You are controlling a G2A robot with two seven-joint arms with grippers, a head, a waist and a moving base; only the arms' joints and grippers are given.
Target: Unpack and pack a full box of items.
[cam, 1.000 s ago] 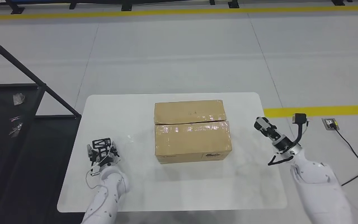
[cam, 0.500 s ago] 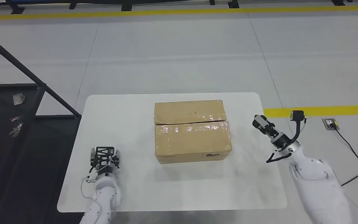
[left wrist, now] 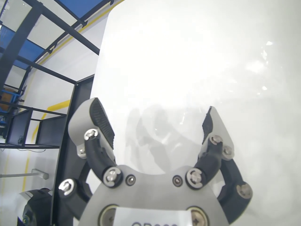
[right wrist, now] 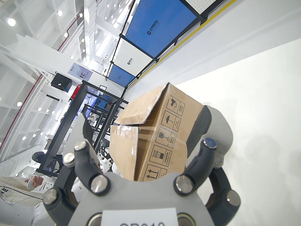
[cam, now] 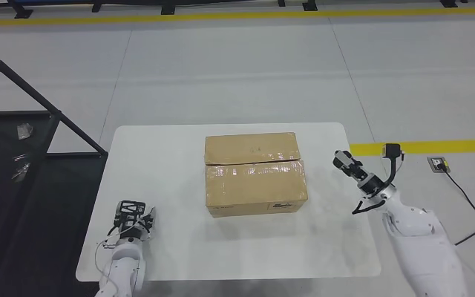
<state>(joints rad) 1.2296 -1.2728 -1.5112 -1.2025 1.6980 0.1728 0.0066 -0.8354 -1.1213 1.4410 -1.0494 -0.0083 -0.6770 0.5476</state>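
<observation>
Our right gripper [cam: 341,159] hangs empty by the table's right edge, jaws spread wide. The cardboard box [cam: 254,174] sits straight ahead of it, near but not touching, with its short end facing the fingers. From there the box's long axis runs away across the white table [cam: 171,156]. Our left gripper [cam: 133,213], also spread and holding nothing, sits well apart from the box. The flaps look folded down, with the seam along that axis, so we'd guess the right arm's better placed to start.
</observation>
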